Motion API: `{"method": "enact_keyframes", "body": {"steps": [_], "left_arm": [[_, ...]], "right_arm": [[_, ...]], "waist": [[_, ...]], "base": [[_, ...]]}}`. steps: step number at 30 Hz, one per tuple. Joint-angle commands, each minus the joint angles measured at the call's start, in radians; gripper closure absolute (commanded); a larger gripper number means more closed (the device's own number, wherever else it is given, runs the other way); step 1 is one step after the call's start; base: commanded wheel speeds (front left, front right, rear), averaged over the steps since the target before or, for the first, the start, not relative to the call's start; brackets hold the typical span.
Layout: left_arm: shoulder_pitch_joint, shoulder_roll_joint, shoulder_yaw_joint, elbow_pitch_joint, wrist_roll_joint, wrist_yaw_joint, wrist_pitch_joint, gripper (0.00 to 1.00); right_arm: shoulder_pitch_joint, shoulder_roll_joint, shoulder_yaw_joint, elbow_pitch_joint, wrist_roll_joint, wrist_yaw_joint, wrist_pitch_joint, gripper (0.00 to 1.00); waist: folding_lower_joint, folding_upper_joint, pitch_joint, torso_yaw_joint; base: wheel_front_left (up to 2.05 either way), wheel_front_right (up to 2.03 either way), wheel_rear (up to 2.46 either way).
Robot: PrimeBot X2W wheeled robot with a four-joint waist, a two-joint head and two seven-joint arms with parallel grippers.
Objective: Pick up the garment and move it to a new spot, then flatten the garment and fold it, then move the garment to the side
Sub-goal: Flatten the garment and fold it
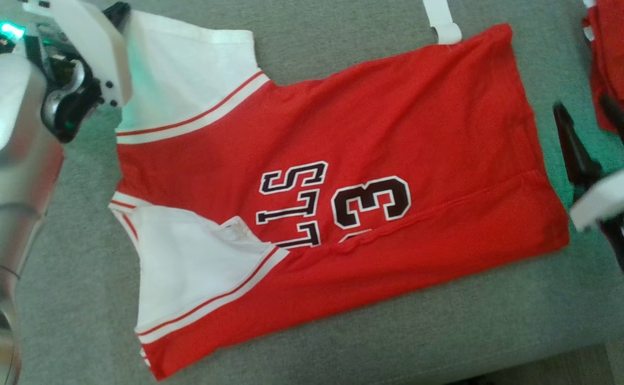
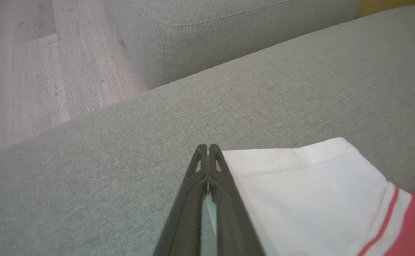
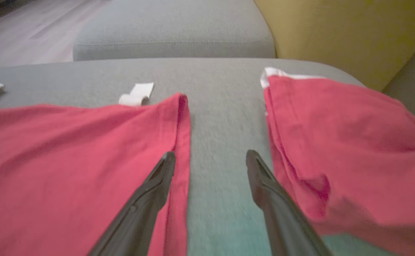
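- Left gripper [image 2: 207, 146], at 10 o'clock in the head view, has its two dark fingers [image 2: 225, 185] pressed together. The tips sit right at the hem corner of the garment's upper white sleeve [image 2: 310, 192].
- A pale sliver shows between those fingers lower down, and I cannot tell whether cloth is pinched there.
- Right gripper [image 3: 210, 155], at 3 o'clock in the head view, stands wide and holds nothing. One finger sits over the garment's bottom hem edge and the other is just beside a second red cloth [image 3: 342, 135], with bare cushion between them.
- Garment [image 1: 376, 123], a red jersey with white sleeves and red-and-white striped trim, lies spread across the middle of the grey cushion [image 1: 344, 342]. Its collar end points toward 9 o'clock and its bottom hem toward 3 o'clock.
- A crease runs along its 6 o'clock side, where the lower edge is turned over and covers part of the black-and-white lettering [image 1: 290, 206].
- The other white sleeve [image 1: 194, 262] lies at 7 o'clock.
- A white strip [image 1: 443, 21] lies at 12 o'clock, just beside the garment's upper hem corner.
- The second red cloth sits rumpled at 2 o'clock, apart from the garment.
- Wooden floor [image 2: 22, 71] shows past the cushion's edge in the left wrist view.
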Motion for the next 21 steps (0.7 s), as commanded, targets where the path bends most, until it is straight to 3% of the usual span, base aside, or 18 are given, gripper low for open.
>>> {"method": "enact_keyframes", "body": {"steps": [1,11,21], "left_arm": [[-0.037,0.036,0.015,-0.043,-0.01,0.002,-0.013,1.0],[-0.042,0.044,-0.058,-0.113,-0.054,0.002,-0.027,1.0],[-0.062,0.05,-0.116,-0.13,-0.081,0.002,-0.038,1.0]], "right_arm": [[-0.045,-0.029,0.036,-0.011,0.035,-0.001,0.029,0.0],[-0.291,-0.035,0.197,0.195,0.2,-0.001,0.161,0.0],[-0.438,-0.022,0.302,0.41,0.265,-0.001,0.126,0.0]], "waist": [[0.0001,0.0,-0.01,0.016],[0.0001,0.0,-0.01,0.064],[0.0001,0.0,0.0,0.09]], "base": [[0.0,0.0,0.0],[0.0,0.0,0.0],[0.0,0.0,0.0]]}}
